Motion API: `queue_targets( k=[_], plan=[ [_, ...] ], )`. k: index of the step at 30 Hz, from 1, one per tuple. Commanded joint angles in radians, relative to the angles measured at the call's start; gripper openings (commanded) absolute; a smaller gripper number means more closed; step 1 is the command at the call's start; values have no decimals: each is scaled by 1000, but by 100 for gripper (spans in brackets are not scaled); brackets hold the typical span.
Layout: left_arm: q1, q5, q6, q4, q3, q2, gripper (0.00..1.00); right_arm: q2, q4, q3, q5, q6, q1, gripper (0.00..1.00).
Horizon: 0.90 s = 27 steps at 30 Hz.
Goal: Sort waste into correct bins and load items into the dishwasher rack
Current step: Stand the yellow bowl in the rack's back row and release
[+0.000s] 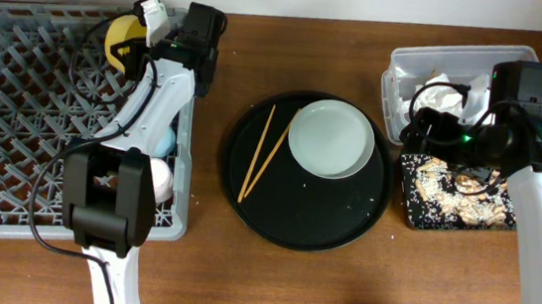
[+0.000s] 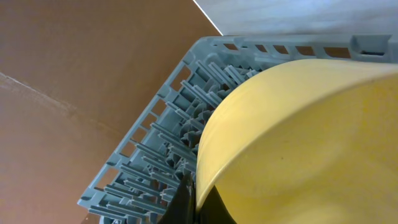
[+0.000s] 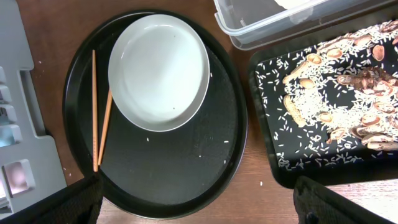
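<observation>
1. The left gripper (image 1: pixel 134 43) is clamped on the rim of the smooth, glossy yellow bowl (image 2: pixel 298 143). The bowl is tipped on edge over the far right corner of the dishwasher rack (image 1: pixel 26 108), a grey plastic lattice of upright pegs.
2. A blue cup (image 1: pixel 165 142) and a pink cup (image 1: pixel 160 177) sit in the rack, partly hidden under the arm.
3. The right gripper (image 3: pixel 196 186) is spread wide and empty near the clear tub beside the round black tray (image 3: pixel 205 162).
4. The pale round plate (image 3: pixel 158 71) lies on that tray, and the two thin wooden chopsticks (image 3: pixel 96 112) lie just beside it.
5. A crumpled white napkin (image 1: pixel 444 89) lies in the clear tub (image 1: pixel 404 65).
6. Tan food scraps (image 3: pixel 360 78) and white rice grains (image 3: pixel 305 99) are scattered over the shallow black rectangular tray (image 3: pixel 264 134).
</observation>
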Motion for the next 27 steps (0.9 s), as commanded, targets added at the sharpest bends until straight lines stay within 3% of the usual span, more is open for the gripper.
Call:
queue_targets(
  k=[1, 18, 26, 27],
  plan=[
    [2, 6, 5, 17, 16, 13, 1, -2, 0, 14, 26, -11, -4, 99],
    [-23, 13, 8, 20, 16, 66, 1, -2, 0, 14, 27, -11, -4, 99],
    [-89, 165, 8, -60, 16, 66, 2, -2, -2, 14, 27, -11, -4, 99],
    [-90, 192, 8, -74, 16, 66, 7, -2, -3, 14, 27, -11, -4, 98]
  ],
)
